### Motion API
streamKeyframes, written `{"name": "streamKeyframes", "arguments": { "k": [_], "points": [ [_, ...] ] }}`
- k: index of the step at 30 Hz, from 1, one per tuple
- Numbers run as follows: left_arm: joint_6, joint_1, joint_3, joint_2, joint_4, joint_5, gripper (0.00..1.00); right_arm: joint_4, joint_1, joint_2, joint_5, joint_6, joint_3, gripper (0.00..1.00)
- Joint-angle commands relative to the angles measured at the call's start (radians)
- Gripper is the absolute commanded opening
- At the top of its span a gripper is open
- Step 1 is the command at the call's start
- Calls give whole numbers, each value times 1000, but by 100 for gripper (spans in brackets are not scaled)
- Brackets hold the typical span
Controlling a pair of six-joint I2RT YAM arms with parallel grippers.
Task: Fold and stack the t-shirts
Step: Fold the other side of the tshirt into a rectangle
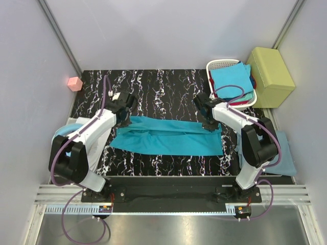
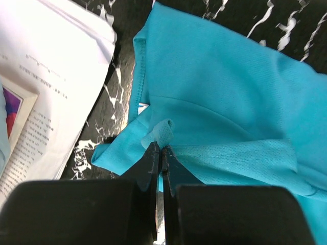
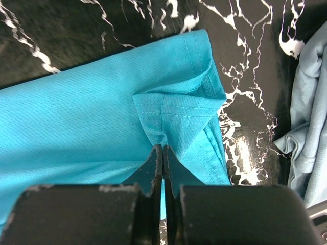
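Teal t-shirt (image 2: 230, 92) beside illegibly printed sheet (image 2: 56, 66)

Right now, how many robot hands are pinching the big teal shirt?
2. The left gripper is shut on a fold at the left end of the teal shirt. The right gripper is shut on its right end. No other grippers are hidden.

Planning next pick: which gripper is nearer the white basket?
Right. The right gripper pinches one end of the teal t-shirt, close beside the white basket; the left gripper pinches the opposite end, far from it.
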Motion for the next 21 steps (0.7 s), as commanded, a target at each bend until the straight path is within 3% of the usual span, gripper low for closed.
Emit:
{"name": "streamKeyframes", "arguments": {
  "k": [1,9,21],
  "points": [
    [-21,-5,-34,-33,16,-27,0,26,8,-44,24,31,-34,0],
    [2,-8,18,19,32,-46,0,35,6,-13,43,1,29,0],
    [56,-3,397,203,-16,-72,0,-48,6,145,158,-88,463,0]
  ]
}}
